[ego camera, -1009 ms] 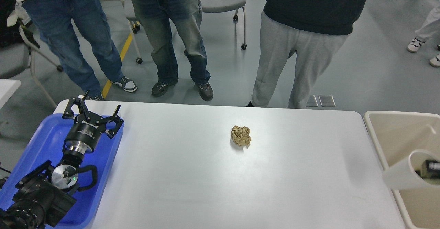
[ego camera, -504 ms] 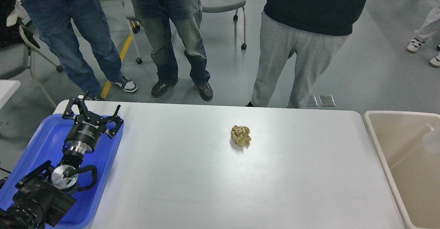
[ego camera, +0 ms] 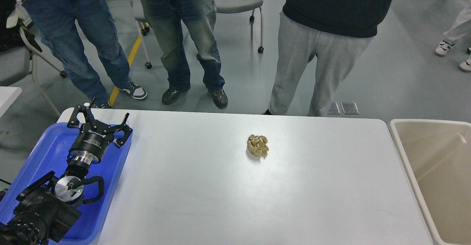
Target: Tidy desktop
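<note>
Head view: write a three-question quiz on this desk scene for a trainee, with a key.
1. True or false: the crumpled brown paper ball lies inside the blue tray.
2. Which container stands at the right end of the desktop? A) blue tray B) beige tub C) cardboard box
3. Fill in: the left gripper hovers over the ____ with its fingers spread.

Key:
1. False; it lies on the bare desktop, near the middle.
2. B
3. blue tray
</note>
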You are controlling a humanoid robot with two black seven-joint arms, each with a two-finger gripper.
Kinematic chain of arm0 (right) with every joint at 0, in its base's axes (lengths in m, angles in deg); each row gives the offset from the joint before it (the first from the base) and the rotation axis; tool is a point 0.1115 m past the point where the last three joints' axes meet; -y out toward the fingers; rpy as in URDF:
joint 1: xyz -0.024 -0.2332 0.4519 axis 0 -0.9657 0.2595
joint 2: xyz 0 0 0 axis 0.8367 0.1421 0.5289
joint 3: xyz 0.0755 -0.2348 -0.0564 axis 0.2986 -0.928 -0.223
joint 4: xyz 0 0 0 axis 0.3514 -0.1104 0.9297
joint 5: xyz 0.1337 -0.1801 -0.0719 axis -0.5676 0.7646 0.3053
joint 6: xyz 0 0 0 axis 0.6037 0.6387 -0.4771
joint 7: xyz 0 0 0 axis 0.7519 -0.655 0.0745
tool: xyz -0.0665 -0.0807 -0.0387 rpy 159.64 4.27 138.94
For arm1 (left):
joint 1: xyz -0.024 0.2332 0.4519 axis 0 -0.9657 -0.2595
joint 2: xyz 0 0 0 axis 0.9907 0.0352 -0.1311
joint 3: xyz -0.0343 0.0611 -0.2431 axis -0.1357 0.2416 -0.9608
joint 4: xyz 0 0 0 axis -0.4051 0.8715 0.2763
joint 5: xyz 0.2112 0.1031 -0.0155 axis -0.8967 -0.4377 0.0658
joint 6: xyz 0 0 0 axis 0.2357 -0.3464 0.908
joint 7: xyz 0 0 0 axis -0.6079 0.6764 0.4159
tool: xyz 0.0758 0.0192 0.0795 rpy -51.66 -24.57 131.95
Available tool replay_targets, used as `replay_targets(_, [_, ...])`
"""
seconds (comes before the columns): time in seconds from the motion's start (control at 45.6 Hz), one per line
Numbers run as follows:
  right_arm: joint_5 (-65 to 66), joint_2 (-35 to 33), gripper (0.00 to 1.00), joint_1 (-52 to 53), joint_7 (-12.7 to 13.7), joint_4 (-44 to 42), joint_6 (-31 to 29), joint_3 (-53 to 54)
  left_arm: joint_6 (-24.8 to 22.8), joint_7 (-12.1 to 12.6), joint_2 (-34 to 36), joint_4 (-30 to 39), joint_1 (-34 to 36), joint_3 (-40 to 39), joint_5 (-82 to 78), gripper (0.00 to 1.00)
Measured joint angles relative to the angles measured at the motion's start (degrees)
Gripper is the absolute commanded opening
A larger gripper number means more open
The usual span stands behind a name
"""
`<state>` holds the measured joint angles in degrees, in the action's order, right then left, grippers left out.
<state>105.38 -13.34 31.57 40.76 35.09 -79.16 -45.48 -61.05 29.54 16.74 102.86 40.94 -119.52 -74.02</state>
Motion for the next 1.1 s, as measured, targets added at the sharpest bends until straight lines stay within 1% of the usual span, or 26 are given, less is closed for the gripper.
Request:
replay_targets(0.11, [-7.83,6.38,0.00,-3.88,0.00,-6.95,6.62,0.18,0.00,0.00,0.00,-0.01,0.00,0.00,0.00,1.00])
replay_targets(0.307, [-20.98,17.81,0.00,-9.75,0.09,-20.16,14.40,0.60,0.00,0.00,0.00,-0.01,0.00,0.00,0.00,1.00])
replay_targets(0.482, [-30.32,27.47,0.00,-14.73,0.19,-31.89,18.18,1.85,0.00,-0.01,0.00,-0.01,0.00,0.00,0.00,1.00])
replay_targets(0.592, [-34.15,32.83,0.00,-17.84,0.34,-38.39,20.21,4.72,0.00,-0.01,0.00,-0.01,0.00,0.00,0.00,1.00])
replay_targets(0.746, [-36.93,37.99,0.00,-20.78,0.99,-43.56,23.55,10.49,0.00,-0.05,0.00,-0.01,0.00,0.00,0.00,1.00])
replay_targets(0.921, [-38.55,42.08,0.00,-23.31,3.67,-46.36,26.02,19.51,0.00,-0.07,0.00,-0.01,0.00,0.00,0.00,1.00])
replay_targets(1.096, [-39.05,44.71,0.00,-24.67,5.26,-47.27,26.90,25.42,0.00,-0.07,0.00,-0.01,0.00,0.00,0.00,1.00])
